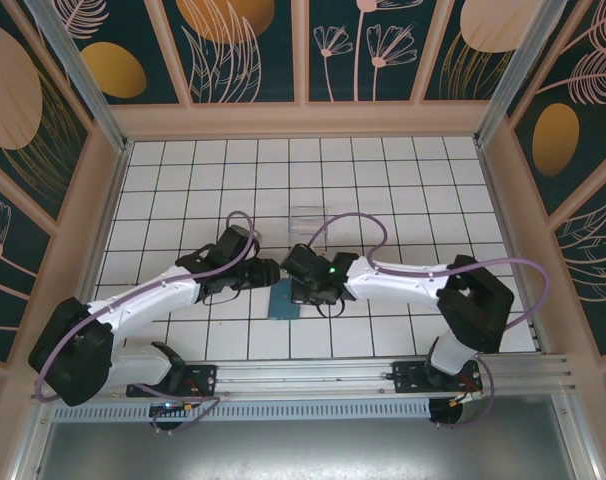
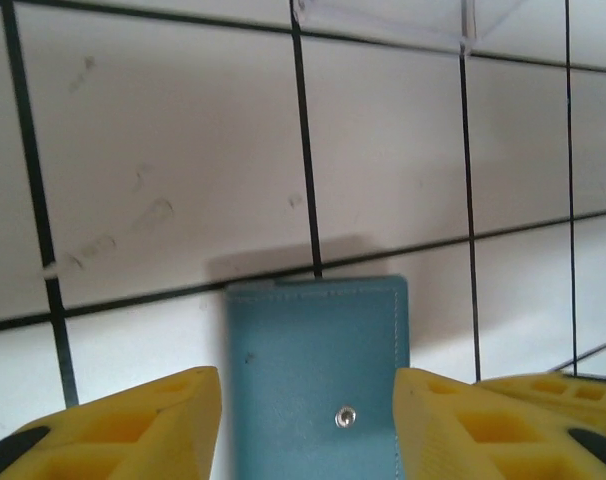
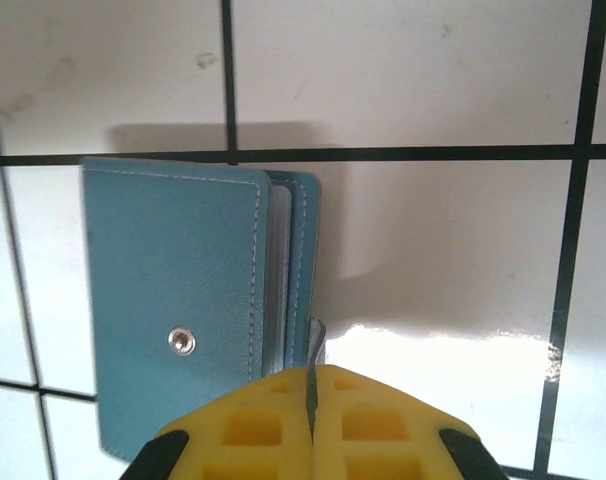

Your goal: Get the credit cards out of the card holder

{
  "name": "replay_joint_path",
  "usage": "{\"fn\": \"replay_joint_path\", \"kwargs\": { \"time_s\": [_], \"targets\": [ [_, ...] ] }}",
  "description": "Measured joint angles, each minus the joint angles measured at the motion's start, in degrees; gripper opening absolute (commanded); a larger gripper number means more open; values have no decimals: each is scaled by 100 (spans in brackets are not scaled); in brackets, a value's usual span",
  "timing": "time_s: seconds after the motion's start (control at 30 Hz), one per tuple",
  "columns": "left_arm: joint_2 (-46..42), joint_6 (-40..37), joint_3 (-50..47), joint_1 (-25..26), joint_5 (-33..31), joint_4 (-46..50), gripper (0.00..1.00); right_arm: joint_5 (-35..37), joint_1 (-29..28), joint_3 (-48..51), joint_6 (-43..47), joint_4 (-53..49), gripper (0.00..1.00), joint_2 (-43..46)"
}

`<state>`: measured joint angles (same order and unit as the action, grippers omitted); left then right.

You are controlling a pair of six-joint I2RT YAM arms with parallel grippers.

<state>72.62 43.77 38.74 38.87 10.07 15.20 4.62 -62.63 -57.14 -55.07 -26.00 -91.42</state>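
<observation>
Card holder, teal with a snap stud on its cover, lies flat on the white tiled counter, just ahead and left of the right pincer. Right pincer fingers pressed together, clamped on a thin teal edge of the holder. Left pincer stands apart, holder between its yellow fingers. Clear box beyond it.

A robotics lab test cell: a white left arm and a white right arm, trailing purple cables, are bolted to an aluminium rail at the near edge of a white worktop ruled with a black grid. Metal corner posts and wall panels printed with teal-and-gold leaf patterns box the bench in like a stage set.
</observation>
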Motion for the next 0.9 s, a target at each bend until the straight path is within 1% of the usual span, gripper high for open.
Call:
{"fn": "replay_joint_path", "kwargs": {
  "time_s": [0.17,0.4,0.57,0.67,0.9],
  "targets": [
    [-203,144,-240,105,192,4,64,-127,0,361,-146,514,0,577],
    [-326,153,-256,111,590,-9,74,-238,0,420,-236,962,0,649],
    [-326,149,-262,111,664,-15,72,-275,0,433,-254,1027,0,654],
    [-286,129,-264,111,658,-11,69,-275,0,435,-254,1043,0,656],
    [-144,92,-278,111,616,7,70,-275,0,435,-254,1080,0,675]
  ]
}}
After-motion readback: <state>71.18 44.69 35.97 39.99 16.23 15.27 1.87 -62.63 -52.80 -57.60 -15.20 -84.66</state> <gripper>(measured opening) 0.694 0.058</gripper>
